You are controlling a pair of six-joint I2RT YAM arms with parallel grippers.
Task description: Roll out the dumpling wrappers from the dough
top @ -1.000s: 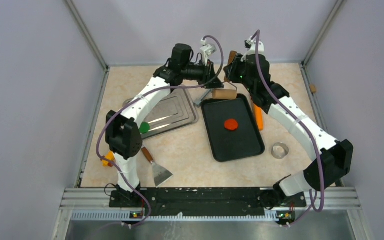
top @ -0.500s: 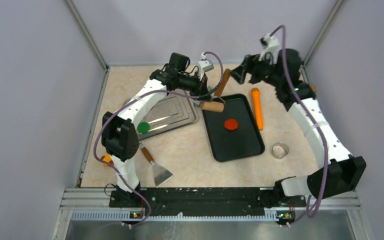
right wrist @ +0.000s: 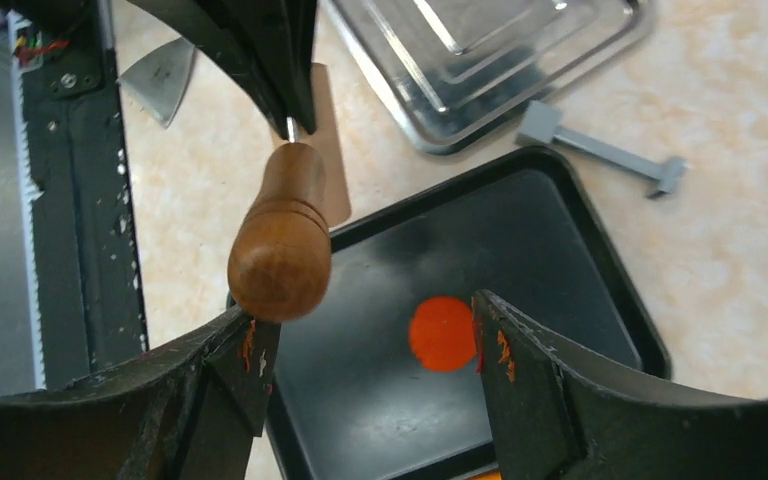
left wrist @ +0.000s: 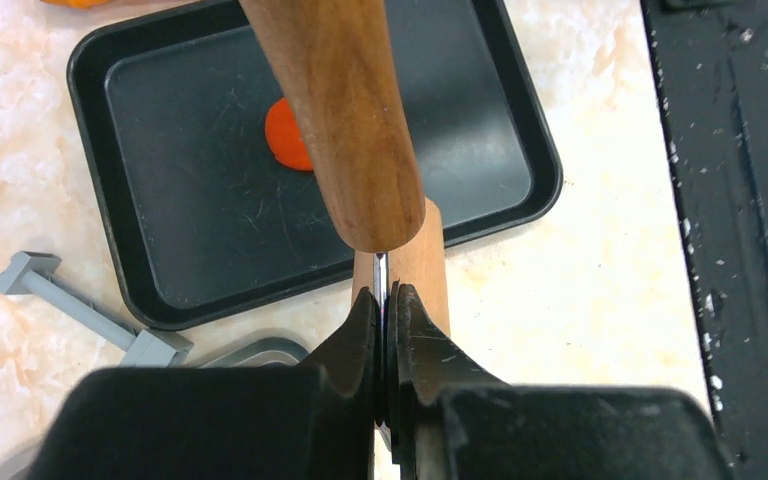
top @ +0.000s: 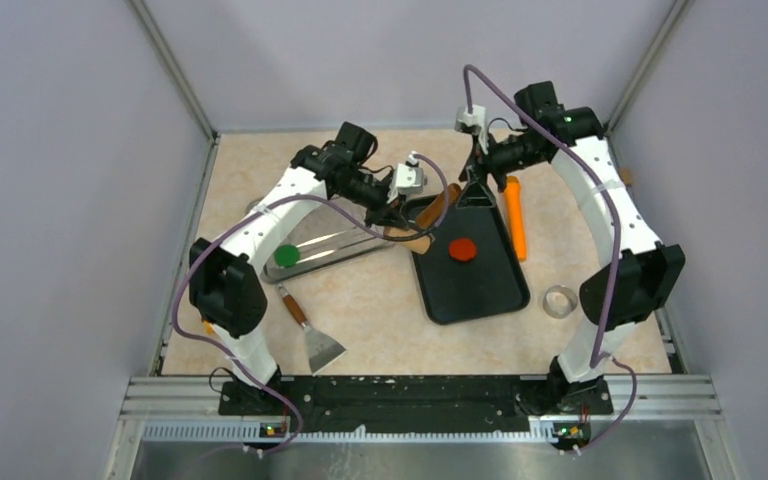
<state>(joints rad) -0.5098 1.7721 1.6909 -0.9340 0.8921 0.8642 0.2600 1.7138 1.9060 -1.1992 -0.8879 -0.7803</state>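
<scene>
Left pincer (left wrist: 385, 300) clamped on the rolling pin (left wrist: 345, 110), right pincer (right wrist: 370, 332) apart above the black tray (right wrist: 580, 230); a handover looks about to begin, needing the right pincer closed on the pin's handle

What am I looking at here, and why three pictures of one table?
Two white robot arms are bolted at the table's near edge. One picture looks down from above; the other two come from a camera on each wrist, showing that arm's own black fingers. The left gripper is shut on the thin metal shaft of a wooden roller. The right gripper is open, holding nothing. Laid out are a black tray with an orange-red clay disc on it, a metal tray, a green disc, an orange carrot toy, a metal ring and a scraper.
</scene>
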